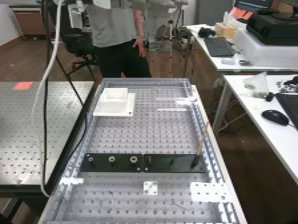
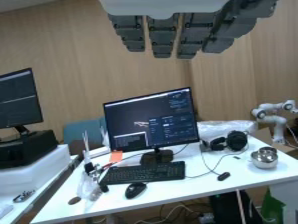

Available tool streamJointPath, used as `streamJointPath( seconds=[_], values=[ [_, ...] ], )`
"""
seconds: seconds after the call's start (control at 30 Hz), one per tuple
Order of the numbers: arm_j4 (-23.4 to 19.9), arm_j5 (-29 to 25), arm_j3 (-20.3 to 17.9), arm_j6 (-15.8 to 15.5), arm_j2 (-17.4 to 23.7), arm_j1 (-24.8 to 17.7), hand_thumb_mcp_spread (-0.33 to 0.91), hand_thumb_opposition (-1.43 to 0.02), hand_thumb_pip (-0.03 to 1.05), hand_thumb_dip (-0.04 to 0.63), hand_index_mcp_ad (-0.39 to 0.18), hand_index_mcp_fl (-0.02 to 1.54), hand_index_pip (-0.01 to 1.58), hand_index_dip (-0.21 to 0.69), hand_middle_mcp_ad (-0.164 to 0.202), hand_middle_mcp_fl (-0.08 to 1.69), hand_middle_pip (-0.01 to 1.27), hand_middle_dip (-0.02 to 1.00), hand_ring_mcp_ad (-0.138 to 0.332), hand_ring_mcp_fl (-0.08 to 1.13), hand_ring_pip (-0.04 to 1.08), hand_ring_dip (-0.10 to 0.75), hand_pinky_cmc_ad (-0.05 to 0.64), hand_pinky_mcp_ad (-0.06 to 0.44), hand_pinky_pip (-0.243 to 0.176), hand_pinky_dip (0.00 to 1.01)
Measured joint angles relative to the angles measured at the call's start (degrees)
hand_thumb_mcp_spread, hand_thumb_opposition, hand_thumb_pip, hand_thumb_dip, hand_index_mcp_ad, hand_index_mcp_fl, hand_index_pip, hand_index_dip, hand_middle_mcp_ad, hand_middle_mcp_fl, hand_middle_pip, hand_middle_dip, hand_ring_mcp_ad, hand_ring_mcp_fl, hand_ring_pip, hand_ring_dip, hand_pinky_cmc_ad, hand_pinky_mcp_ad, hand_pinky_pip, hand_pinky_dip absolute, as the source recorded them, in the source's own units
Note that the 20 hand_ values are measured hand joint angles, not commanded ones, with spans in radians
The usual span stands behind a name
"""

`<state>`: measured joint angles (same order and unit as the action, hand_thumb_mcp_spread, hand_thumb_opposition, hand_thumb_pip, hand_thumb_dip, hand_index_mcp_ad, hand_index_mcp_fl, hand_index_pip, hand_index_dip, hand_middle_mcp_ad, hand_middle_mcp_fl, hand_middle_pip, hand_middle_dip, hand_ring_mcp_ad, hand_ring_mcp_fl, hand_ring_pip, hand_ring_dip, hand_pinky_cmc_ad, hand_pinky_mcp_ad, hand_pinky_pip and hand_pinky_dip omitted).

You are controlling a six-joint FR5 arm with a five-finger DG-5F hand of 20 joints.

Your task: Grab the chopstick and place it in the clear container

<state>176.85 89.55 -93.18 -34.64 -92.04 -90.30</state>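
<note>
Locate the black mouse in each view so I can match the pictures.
High view: right side, about mid-height, on the white desk next to a keyboard.
Wrist view: on the white desk, between the keyboard and the desk's edge.
Shared landmark: the keyboard, close beside the mouse in both.

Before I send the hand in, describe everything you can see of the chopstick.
The chopstick is a single thin, light-brown stick, wooden by its look. It stands nearly upright, its top leaning a little to the high view's right. Its lower end goes into a small dark holder at the right end of the black blocks. The hand is not touching it.
</note>
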Motion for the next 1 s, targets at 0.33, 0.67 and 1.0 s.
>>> streamJointPath(
  seconds=[0.33, 0.67, 1.0],
  values=[
    [-3.66, -0.74, -2.86, 4.02, -0.88, 0.40, 0.10, -0.54, 0.24, 0.007, 0.068, -0.01, 0.02, 0.014, 0.075, 0.01, 0.08, 0.03, 0.126, 0.01, 0.05, 0.014, 0.129, 0.162, -0.017, 0.08],
    [-12.60, -1.61, -7.73, 13.39, -4.85, 1.86, 0.12, -0.65, 0.29, 0.007, 0.094, -0.01, 0.05, 0.014, 0.105, 0.00, 0.11, 0.03, 0.227, 0.01, 0.08, 0.000, 0.267, 0.227, -0.087, 0.12],
    [-24.40, -4.33, -11.97, 25.03, -9.58, 3.37, 0.15, -0.67, 0.35, 0.007, 0.098, -0.01, 0.05, 0.033, 0.105, 0.00, 0.13, 0.04, 0.241, 0.02, 0.07, 0.000, 0.276, 0.232, -0.110, 0.12]
  ],
)
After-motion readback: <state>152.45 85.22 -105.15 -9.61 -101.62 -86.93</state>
